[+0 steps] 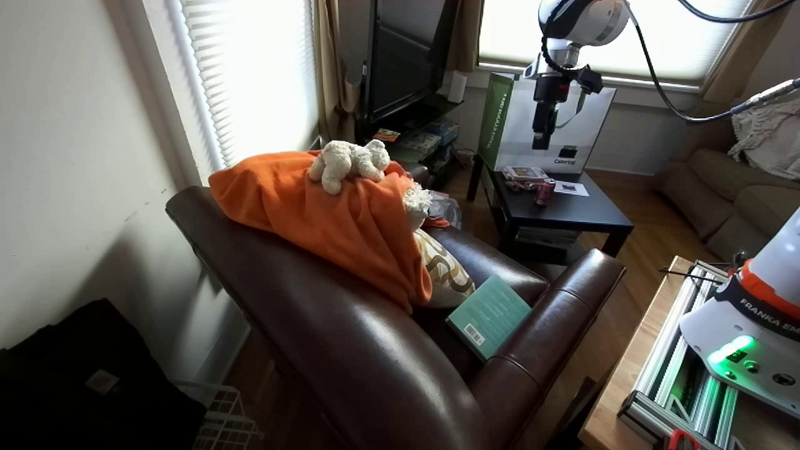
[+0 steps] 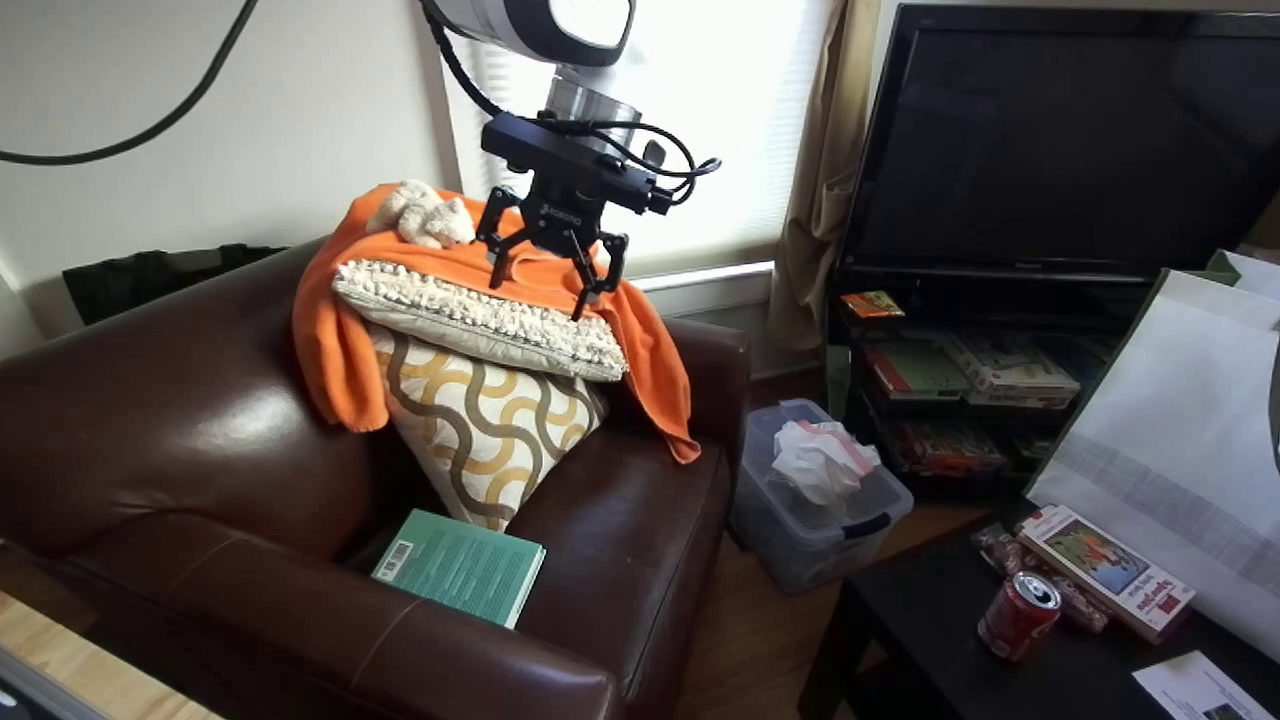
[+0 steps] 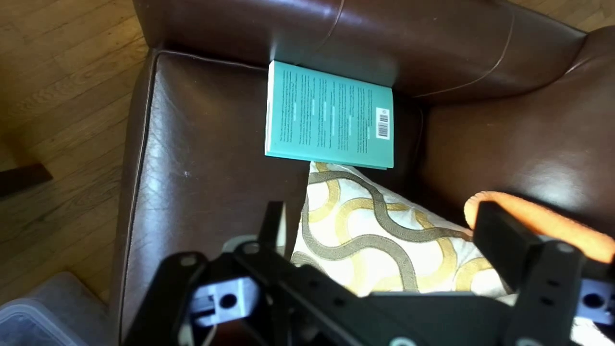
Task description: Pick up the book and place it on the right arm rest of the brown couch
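The teal-green book (image 1: 489,317) lies back cover up on the seat of the brown couch (image 1: 350,350), close against the inner side of the right arm rest (image 1: 550,331). The book also shows in an exterior view (image 2: 462,567) and in the wrist view (image 3: 331,115), where a cushion corner meets its edge. The glossy right arm rest shows there too (image 3: 365,38), with nothing on it. My gripper (image 2: 538,292) is open and empty, high above the couch. In the wrist view, its spread fingers (image 3: 382,221) frame the patterned cushion, with the book beyond them.
A patterned cushion (image 2: 480,420), a shaggy cushion (image 2: 480,315), an orange blanket (image 1: 325,219) and a white plush toy (image 1: 347,164) are on the couch. A black table (image 1: 562,209) holds a can (image 2: 1020,615), a boxed item and a large bag (image 1: 556,125). A plastic bin (image 2: 800,540) stands beside the couch.
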Controlling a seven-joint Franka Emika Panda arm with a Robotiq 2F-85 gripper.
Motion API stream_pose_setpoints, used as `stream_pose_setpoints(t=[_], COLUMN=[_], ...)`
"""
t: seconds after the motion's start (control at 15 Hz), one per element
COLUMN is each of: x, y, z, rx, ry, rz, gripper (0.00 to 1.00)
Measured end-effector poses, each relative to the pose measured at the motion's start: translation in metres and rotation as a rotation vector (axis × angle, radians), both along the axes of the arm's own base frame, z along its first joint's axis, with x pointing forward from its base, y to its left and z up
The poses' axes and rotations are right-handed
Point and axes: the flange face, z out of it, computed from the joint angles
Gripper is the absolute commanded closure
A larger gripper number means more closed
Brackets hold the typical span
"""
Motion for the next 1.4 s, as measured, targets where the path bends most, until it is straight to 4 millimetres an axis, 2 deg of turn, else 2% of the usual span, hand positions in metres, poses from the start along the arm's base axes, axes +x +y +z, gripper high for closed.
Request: stream_pose_setpoints(t=[0.2,0.33,0.6,0.73,0.87,1.0,1.07,1.13,1.4], x=[0.007,0.019,0.047,0.061,0.077,0.089,0.092,0.092,0.096], y=[-0.008,-0.027,-0.07,-0.08,-0.077,-0.066,-0.062,-0.061,-0.065], z=[-0.005,-0.023,-0.089,-0.127,-0.169,-0.209,-0.223,-0.227,-0.211], rx=[0.004,0.025,0.1,0.158,0.225,0.307,0.319,0.319,0.303], ry=[-0.041,-0.086,-0.159,-0.178,-0.193,-0.182,-0.176,-0.173,-0.191], rz=[0.07,0.176,0.367,0.448,0.521,0.582,0.587,0.588,0.589], gripper=[0.0,0.0,0.0,0.0,0.0,0.0,0.0,0.0,0.0])
